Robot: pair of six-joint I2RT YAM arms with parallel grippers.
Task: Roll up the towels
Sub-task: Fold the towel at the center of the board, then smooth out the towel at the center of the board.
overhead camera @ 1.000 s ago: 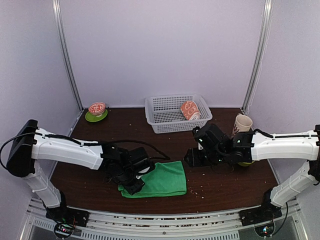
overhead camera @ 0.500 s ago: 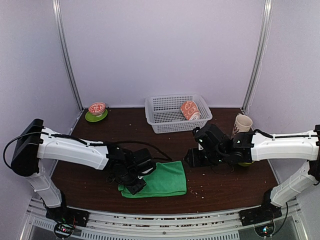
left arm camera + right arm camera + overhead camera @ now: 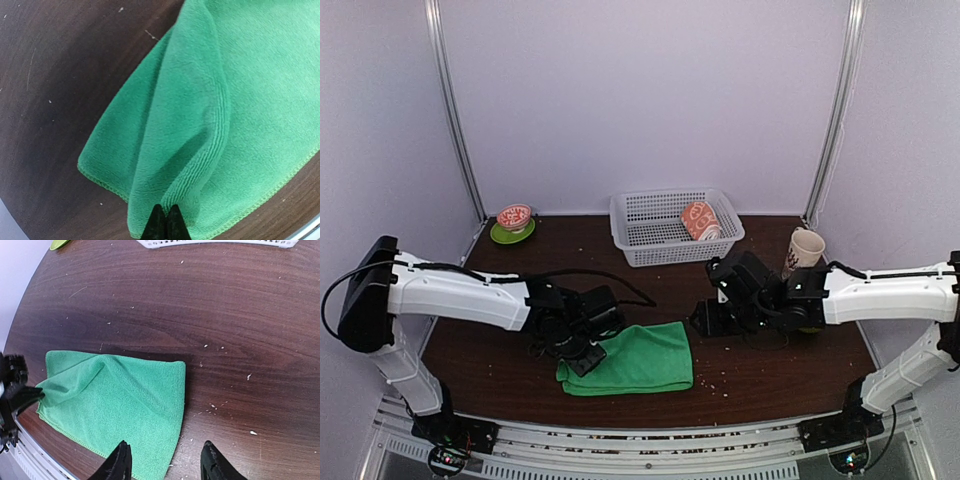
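Left claw is pinched narrow on the green towel. Its two black tips press together on a raised ridge of plush cloth at the towel's left end. From that pinch the fabric lifts into a soft, tent-like fold, while most of the towel lies flat on the dark wooden table, close to the near edge and a little left of the middle.

The right claw hangs about half open and holds nothing. It sits above bare wood just beyond the towel's far right corner and does not touch the cloth.

The peach towel, printed with white figures, sits as a roll in the right end of the white basket, which is at the middle of the far edge. It looks finished, so the green one appears to be the work left.

The green towel looks light, thick and limp. It will likely sag and drape wherever it is lifted and keep no shape of its own. Its pile probably grips the wood a little, so dragging it may bunch it up. The stitched hem along the near edge and the corners look like the firmest places to pinch. A grip at each end of one short side should keep a roll even, while a single hold in the middle would probably let the ends trail loose.
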